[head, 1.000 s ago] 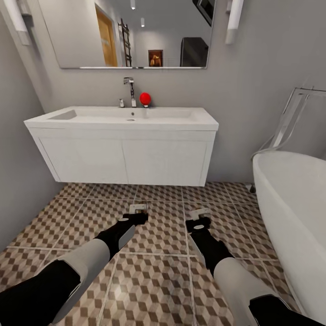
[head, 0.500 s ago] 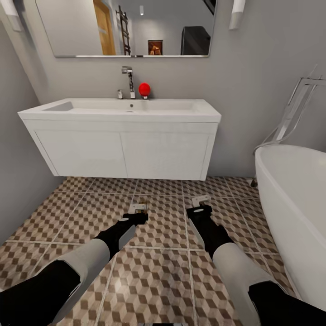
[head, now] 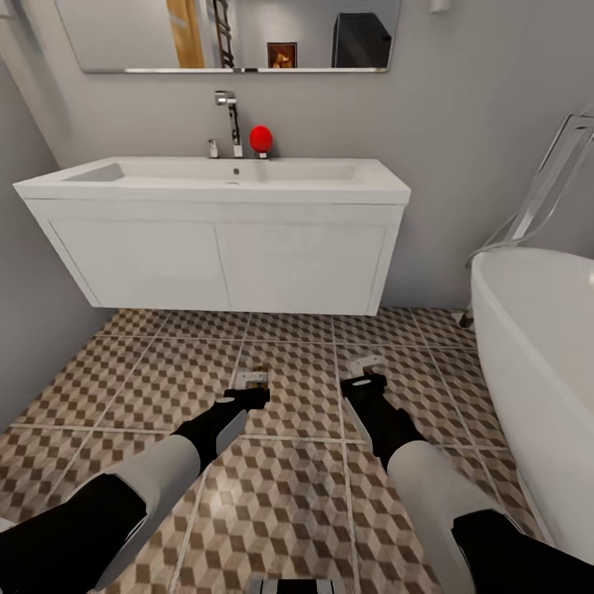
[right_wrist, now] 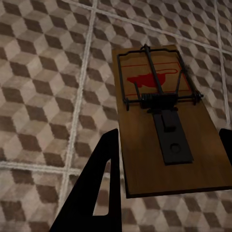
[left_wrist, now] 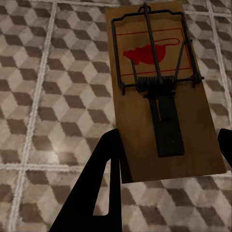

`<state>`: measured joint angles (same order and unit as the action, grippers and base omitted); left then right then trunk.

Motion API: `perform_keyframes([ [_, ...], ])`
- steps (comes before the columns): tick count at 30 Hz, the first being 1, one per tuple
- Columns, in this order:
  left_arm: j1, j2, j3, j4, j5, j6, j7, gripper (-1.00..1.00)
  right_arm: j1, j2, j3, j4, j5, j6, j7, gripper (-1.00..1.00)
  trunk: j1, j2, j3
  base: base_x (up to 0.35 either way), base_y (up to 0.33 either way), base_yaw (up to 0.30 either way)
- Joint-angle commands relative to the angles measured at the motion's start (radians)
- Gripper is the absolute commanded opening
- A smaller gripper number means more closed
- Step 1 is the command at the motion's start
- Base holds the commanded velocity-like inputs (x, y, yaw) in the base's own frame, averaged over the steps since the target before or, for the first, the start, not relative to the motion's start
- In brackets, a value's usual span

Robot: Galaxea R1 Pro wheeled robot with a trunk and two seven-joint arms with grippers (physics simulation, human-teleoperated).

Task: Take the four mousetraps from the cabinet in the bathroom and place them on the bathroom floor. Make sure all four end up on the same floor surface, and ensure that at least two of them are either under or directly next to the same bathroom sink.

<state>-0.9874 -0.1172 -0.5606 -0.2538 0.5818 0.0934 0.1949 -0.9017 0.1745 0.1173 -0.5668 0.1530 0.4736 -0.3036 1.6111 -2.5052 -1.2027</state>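
- Our left gripper (head: 252, 388) is closed on one mousetrap (left_wrist: 162, 92), pinching its near end between the two fingers; the right gripper (head: 363, 381) is clamped the same way on a second mousetrap (right_wrist: 166, 128)
- Both traps hang above the bathroom floor (head: 165, 388), out in front of the sink (head: 214, 177) and short of the front edge of its white vanity (head: 223, 264); neither touches the tiles yet
- The main risk we see is letting go from this height: a thin board held only at one end could flip, bounce or skid away from the vanity, so it would no longer count as next to the sink
- A second risk is setting them down too far out on the tiles; we judge they should go closer to the vanity's front edge or under it
- The bathtub (head: 536, 346) is near our right arm, so a wide swing on that side could clip its rim
- Each trap is a flat brown wooden rectangle with a dark wire bar and spring, a black catch plate and a red mouse printed inside a red outline
- In the head view they show as pale slivers at the fingertips
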Motion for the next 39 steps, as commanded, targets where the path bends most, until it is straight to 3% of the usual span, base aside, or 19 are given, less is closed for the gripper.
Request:
perform_keyframes([
  [1, 0.000, 0.001, -0.008, -0.002, 0.006, 0.005, 0.008, -1.00, 0.000, 0.000, 0.002, -0.001, 0.008, 0.008, -0.002, -1.00, 0.000, -0.001, -0.005, 0.000, 0.000, 0.000],
  [35, 0.000, 0.001, -0.008, -0.005, 0.006, 0.004, 0.006, -1.00, 0.000, 0.000, 0.002, 0.005, 0.007, 0.007, 0.000, -1.00, 0.015, -0.009, -0.136, 0.000, 0.000, 0.000],
  [39, 0.000, 0.001, -0.014, -0.008, 0.005, 0.003, 0.007, -1.00, 0.000, 0.000, 0.003, 0.005, 0.007, 0.006, 0.001, -1.00, 0.015, -0.009, -0.136, 0.000, 0.000, 0.000],
])
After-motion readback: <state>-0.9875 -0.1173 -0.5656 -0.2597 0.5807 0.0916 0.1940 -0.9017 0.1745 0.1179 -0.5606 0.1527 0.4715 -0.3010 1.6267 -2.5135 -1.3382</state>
